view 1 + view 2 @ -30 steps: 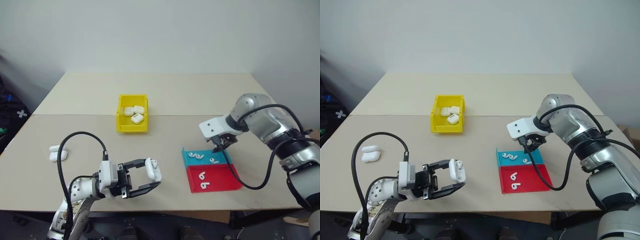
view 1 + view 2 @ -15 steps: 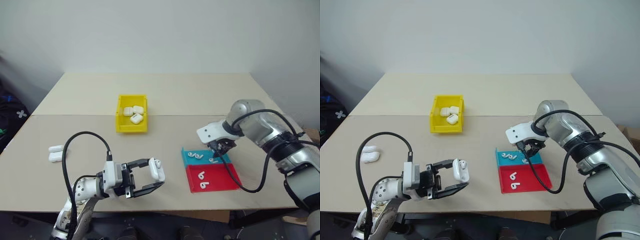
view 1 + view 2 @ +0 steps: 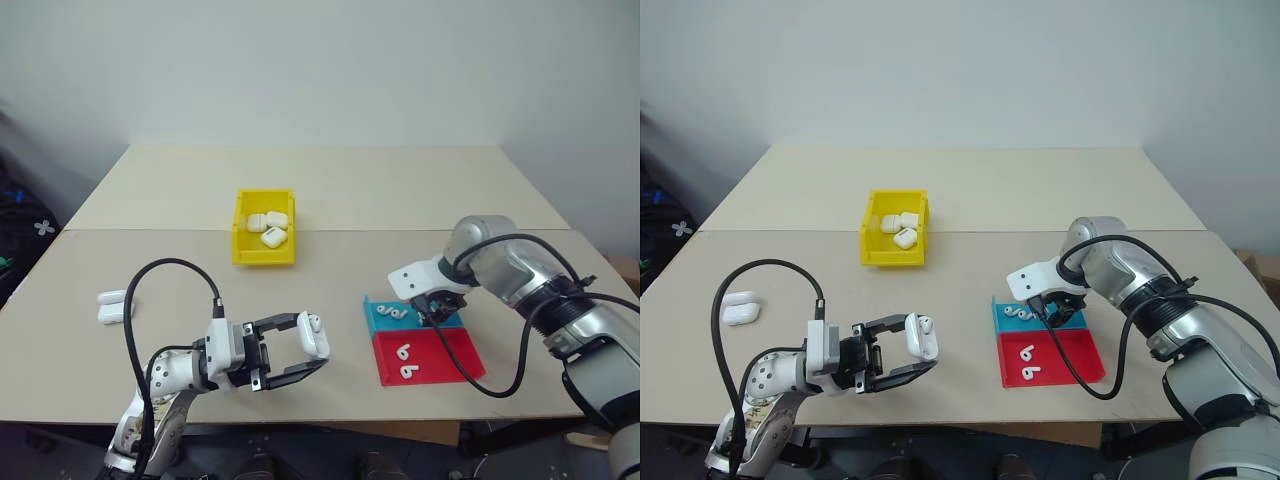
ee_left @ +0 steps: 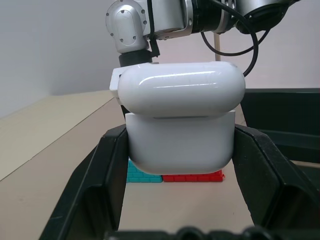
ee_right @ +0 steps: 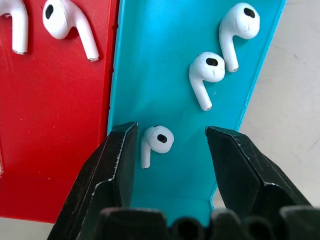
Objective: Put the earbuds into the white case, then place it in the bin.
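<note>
My left gripper (image 3: 300,350) sits at the near left of the table (image 3: 400,190), pointing to the right, and its two black fingers (image 4: 107,170) are pinched on a white case (image 4: 180,120). The case stands upright between them with its lid wide open (I can see the seam between lid and body in my left wrist view). It is held off the table surface, near the front edge.

My right gripper (image 5: 170,150) points steeply down over the blue half of the tray (image 3: 385,322) at the near right. Its fingers are spread, one on each side of a single earbud (image 5: 155,142) that lies flat on the blue floor between them; I cannot tell whether either fingertip touches it. Two more earbuds (image 5: 220,55) lie on the same blue half, close together, and others (image 5: 67,22) lie on the red half (image 3: 430,355) next to it.

The yellow bin (image 3: 264,228) stands well apart from both my grippers, toward the far middle-left of the table, and it has several white cases (image 3: 268,228) inside it. One more white case lies open on the table at the far left edge, away from the bin and from the tray.
</note>
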Tool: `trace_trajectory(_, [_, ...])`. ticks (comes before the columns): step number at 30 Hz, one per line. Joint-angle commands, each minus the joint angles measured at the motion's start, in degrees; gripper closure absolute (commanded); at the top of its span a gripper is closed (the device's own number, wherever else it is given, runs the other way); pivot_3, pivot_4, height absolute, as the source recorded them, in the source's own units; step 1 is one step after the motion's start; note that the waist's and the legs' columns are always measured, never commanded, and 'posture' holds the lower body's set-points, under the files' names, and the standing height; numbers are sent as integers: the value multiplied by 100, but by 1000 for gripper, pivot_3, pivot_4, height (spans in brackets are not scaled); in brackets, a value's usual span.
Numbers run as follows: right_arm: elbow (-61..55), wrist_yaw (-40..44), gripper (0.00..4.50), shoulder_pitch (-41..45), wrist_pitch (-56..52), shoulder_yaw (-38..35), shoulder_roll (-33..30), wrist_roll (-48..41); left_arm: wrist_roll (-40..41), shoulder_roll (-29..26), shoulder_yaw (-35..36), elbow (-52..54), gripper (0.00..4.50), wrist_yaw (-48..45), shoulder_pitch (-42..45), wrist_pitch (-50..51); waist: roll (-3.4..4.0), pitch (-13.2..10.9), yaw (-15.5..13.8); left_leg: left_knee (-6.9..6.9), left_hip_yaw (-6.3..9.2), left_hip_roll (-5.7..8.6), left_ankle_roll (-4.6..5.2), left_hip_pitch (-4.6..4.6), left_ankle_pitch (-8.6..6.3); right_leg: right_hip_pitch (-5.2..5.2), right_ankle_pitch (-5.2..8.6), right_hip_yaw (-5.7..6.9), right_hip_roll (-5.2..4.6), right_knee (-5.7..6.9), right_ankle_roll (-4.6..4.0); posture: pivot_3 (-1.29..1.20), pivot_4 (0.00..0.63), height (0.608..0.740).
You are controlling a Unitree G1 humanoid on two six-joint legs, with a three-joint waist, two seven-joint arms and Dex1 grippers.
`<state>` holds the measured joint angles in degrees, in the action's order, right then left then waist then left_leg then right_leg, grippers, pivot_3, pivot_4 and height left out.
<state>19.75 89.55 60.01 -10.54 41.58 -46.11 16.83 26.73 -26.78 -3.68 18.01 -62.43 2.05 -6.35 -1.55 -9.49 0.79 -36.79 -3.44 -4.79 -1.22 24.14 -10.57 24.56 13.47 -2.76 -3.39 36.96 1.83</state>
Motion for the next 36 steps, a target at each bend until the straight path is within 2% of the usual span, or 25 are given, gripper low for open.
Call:
trace_trajectory(1, [44, 187, 1763, 29, -3, -191, 1, 132, -19, -7, -21, 79, 1721, 0, 65, -157, 0, 0, 1, 0, 0, 0, 0, 0, 0, 0, 0, 0, 0, 0, 0, 0, 150, 740])
trace_trajectory(34, [161, 143, 1763, -102, 218, -418, 119, 377, -138, -10, -99, 17, 1721, -19, 58, -269, 1, 0, 2, -2, 0, 0, 0, -1, 0, -1, -1, 0, 1, 3, 0, 0, 150, 740])
trace_trajectory(36, [160, 132, 2155, -117, 244, -425, 123, 366, -134, -16, -98, 25, 1721, -21, 54, -263, 1, 0, 3, -2, 0, 0, 0, -1, 0, -1, -1, 0, 1, 3, 0, 0, 150, 740])
